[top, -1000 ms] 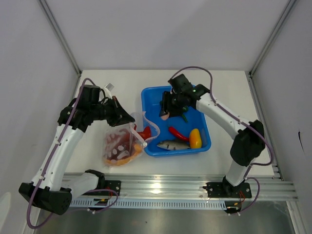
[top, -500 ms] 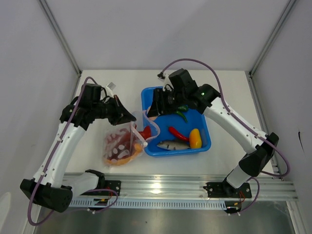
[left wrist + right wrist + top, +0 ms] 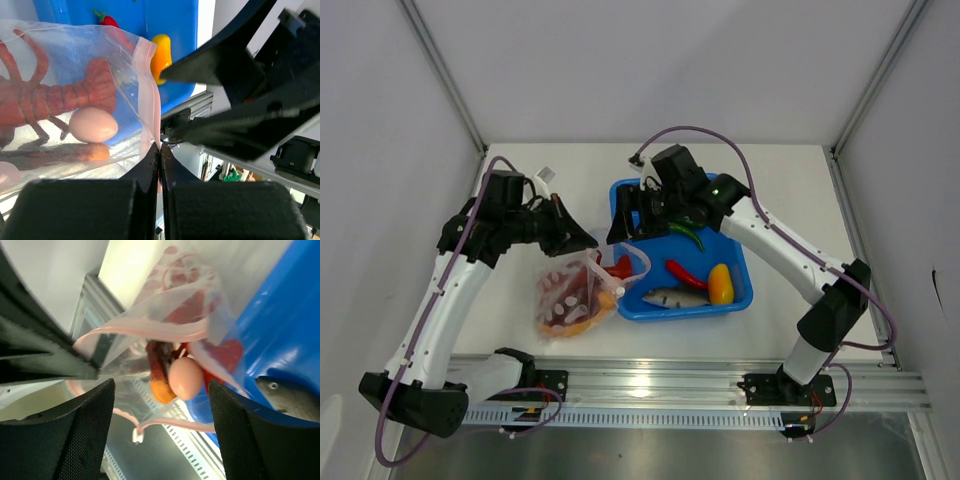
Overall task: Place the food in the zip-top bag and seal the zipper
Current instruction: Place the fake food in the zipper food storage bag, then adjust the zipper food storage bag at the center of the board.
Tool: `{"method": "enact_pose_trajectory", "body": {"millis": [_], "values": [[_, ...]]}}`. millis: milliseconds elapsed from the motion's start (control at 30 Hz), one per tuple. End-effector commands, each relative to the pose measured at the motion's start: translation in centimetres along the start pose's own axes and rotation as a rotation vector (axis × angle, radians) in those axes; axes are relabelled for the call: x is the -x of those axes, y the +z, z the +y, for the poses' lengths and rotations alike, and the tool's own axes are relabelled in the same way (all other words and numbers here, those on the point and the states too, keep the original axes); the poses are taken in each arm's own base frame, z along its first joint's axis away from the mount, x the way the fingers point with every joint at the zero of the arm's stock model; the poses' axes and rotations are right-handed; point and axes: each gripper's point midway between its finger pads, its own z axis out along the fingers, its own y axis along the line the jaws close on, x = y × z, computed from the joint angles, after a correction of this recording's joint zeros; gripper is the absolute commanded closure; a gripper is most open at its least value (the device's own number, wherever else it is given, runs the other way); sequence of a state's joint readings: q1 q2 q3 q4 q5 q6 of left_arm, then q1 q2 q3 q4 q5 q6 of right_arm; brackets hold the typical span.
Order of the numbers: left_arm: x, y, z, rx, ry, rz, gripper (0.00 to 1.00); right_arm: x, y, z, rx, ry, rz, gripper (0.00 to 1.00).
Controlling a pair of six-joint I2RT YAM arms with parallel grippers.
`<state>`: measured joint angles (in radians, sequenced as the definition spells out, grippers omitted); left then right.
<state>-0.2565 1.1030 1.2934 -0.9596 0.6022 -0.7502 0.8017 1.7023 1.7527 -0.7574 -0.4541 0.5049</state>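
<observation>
Crinkly clear zip-top bag (image 3: 570, 300), smooth pale egg (image 3: 185, 377) inside.
Left hand (image 3: 159, 150) pinches the pink zipper (image 3: 150, 95); right hand (image 3: 628, 218) wide, empty, by the blue tub (image 3: 690, 311).

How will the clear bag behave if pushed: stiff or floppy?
Probably floppy: the zip-top bag is thin, crinkled film, its rim curving. It likely slumps if the left gripper pinching it lets go. The egg inside may roll.

we see a white table (image 3: 790, 180); a blue tub (image 3: 685, 310) sits mid-table, a bag (image 3: 560, 300) left of it, toward the near edge.
</observation>
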Motion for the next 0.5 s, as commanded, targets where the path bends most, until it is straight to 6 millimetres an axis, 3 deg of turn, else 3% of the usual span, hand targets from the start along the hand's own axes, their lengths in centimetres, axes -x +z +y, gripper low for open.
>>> {"method": "enact_pose_trajectory", "body": {"millis": [0,100,167,233,300,467], "values": [[0.2,-1.8,-1.9,-0.059,0.046,-0.048,0.99,2.8,-3.3,-1.5,-0.083,0.002,-0.135,0.23],[0.0,-1.8,-1.7,-0.058,0.041,-0.047,1.0,2.5,-5.3,-5.3,-0.222,0.069,-0.124,0.24],[-0.1,-1.8,-1.6,-0.056,0.037,-0.047,0.99,0.9,-6.1,-8.3,-0.278,0.138,-0.066,0.28],[-0.1,-1.9,-1.7,-0.058,0.037,-0.049,1.0,-0.5,-6.6,-8.6,-0.267,0.14,-0.029,0.3],[-0.1,-1.9,-1.8,-0.061,0.037,-0.05,1.0,-2.6,-5.9,-8.9,-0.244,0.153,0.024,0.33],[0.0,-1.8,-1.8,-0.059,0.033,-0.046,1.0,-4.4,-4.0,-7.6,-0.146,0.168,0.069,0.38]]}}
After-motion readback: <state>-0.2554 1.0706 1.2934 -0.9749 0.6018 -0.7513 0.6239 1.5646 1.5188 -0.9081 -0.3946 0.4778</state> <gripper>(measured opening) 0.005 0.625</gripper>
